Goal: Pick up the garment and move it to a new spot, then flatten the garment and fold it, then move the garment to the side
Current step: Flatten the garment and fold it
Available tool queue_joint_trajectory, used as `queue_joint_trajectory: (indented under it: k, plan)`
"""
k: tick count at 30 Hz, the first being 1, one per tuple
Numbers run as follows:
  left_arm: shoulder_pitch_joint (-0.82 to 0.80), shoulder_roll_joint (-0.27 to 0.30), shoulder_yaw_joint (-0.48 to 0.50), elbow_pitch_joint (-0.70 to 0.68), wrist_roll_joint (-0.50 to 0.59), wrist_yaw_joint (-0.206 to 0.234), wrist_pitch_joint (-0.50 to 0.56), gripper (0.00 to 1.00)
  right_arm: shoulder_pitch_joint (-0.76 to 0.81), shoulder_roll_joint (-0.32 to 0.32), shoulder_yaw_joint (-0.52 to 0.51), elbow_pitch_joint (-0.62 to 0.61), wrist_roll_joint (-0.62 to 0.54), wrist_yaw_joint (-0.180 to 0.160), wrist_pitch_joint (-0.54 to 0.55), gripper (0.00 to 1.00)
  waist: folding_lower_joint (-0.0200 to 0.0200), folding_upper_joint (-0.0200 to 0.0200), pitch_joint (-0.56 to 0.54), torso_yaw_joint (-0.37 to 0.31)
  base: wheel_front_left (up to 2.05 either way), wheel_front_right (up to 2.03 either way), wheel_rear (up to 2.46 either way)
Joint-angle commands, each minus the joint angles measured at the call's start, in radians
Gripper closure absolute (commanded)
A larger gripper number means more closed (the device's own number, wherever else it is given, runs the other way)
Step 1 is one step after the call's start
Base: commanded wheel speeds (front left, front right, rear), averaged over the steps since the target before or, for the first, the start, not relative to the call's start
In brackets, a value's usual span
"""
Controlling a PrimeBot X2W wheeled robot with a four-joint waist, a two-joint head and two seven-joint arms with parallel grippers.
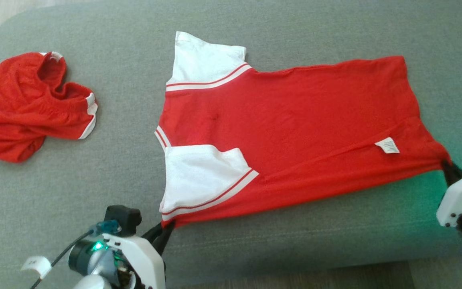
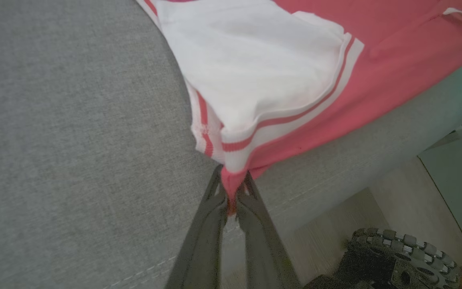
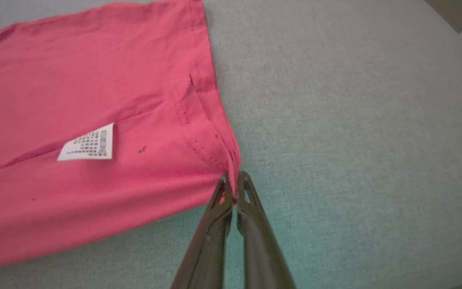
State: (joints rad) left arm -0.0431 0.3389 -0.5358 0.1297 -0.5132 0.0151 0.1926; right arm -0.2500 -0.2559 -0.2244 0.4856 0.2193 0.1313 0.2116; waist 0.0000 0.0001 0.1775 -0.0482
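Garment (image 1: pixel 295 120) spread on grey cushion (image 1: pixel 106 172) — crumpled red cloth (image 1: pixel 26 108) well apart.

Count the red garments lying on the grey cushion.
2. A red-and-white shirt lies spread in the middle; a crumpled red garment sits at the far left. Another could be hidden underneath.

White wrist housing (image 1: pixel 144 253), green light (image 1: pixel 98 245), black cable (image 1: pixel 60 257), white tag (image 1: pixel 36 265); dark tool fingers (image 2: pixel 203 241).

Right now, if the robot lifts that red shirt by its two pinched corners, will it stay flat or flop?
Likely floppy: the shirt creases toward the left fingers and right fingers. Probably light, since thin tips hold it. Its middle would probably sag.
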Motion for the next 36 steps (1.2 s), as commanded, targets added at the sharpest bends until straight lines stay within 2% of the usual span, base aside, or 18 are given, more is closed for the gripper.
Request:
queue_joint_trajectory:
  k: [1, 2, 3, 10, 14, 17, 21, 25, 30, 36]
  plan:
    - [-0.020, 0.019, 0.039, -0.032, -0.007, 0.013, 0.014, 0.70, 0.010, -0.021, -0.015, -0.052, -0.015, -0.001, 0.001, 0.00, 0.0000, -0.0001, 0.001, 0.004, 0.00, 0.00, 0.00]
    - [-0.018, 0.019, 0.037, -0.036, -0.010, 0.016, 0.024, 0.18, 0.012, -0.013, -0.030, -0.068, -0.020, -0.001, 0.001, 0.00, 0.0000, -0.0001, 0.004, 0.005, 0.00, 0.00, 0.00]
    - [-0.018, 0.020, 0.038, -0.041, -0.009, 0.023, 0.030, 0.00, 0.014, -0.004, -0.047, -0.088, -0.027, -0.001, 0.002, 0.00, 0.0000, -0.0001, 0.007, 0.005, 0.00, 0.00, 0.00]
    - [-0.056, 0.050, 0.068, -0.140, 0.006, 0.055, 0.049, 0.00, 0.035, 0.052, -0.107, -0.291, -0.109, -0.001, 0.003, 0.00, 0.0000, -0.0001, 0.037, -0.001, 0.00, 0.00, 0.00]
    - [-0.181, 0.072, 0.111, -0.226, 0.048, 0.074, 0.043, 0.00, 0.035, 0.102, -0.095, -0.414, -0.124, -0.001, -0.001, 0.00, 0.0000, -0.0001, 0.069, -0.004, 0.00, 0.00, 0.00]
    - [-0.325, 0.075, 0.134, -0.220, 0.064, 0.060, 0.055, 0.00, 0.025, 0.129, -0.063, -0.469, -0.117, -0.001, -0.008, 0.00, 0.0000, -0.0001, 0.109, -0.011, 0.00, 0.00, 0.00]
    - [-0.547, 0.045, 0.151, -0.113, 0.010, -0.010, 0.096, 0.00, 0.001, 0.154, 0.006, -0.508, -0.085, -0.001, -0.038, 0.00, 0.0000, -0.0001, 0.180, -0.031, 0.00, 0.00, 0.00]
    - [-0.771, 0.046, 0.134, 0.051, 0.014, -0.072, 0.169, 0.00, -0.030, 0.164, 0.066, -0.521, -0.056, -0.001, -0.067, 0.00, 0.0000, -0.0001, 0.252, -0.066, 0.00, 0.00, 0.00]
    - [-0.989, 0.055, 0.109, 0.267, 0.037, -0.108, 0.233, 0.00, -0.068, 0.157, 0.120, -0.514, -0.042, -0.001, -0.101, 0.00, 0.0000, -0.0001, 0.320, -0.118, 0.00, 0.00, 0.00]
    - [-1.149, 0.061, 0.063, 0.478, 0.068, -0.128, 0.271, 0.00, -0.098, 0.148, 0.146, -0.482, -0.046, -0.001, -0.140, 0.00, 0.0000, -0.0001, 0.380, -0.170, 0.00, 0.00, 0.00]
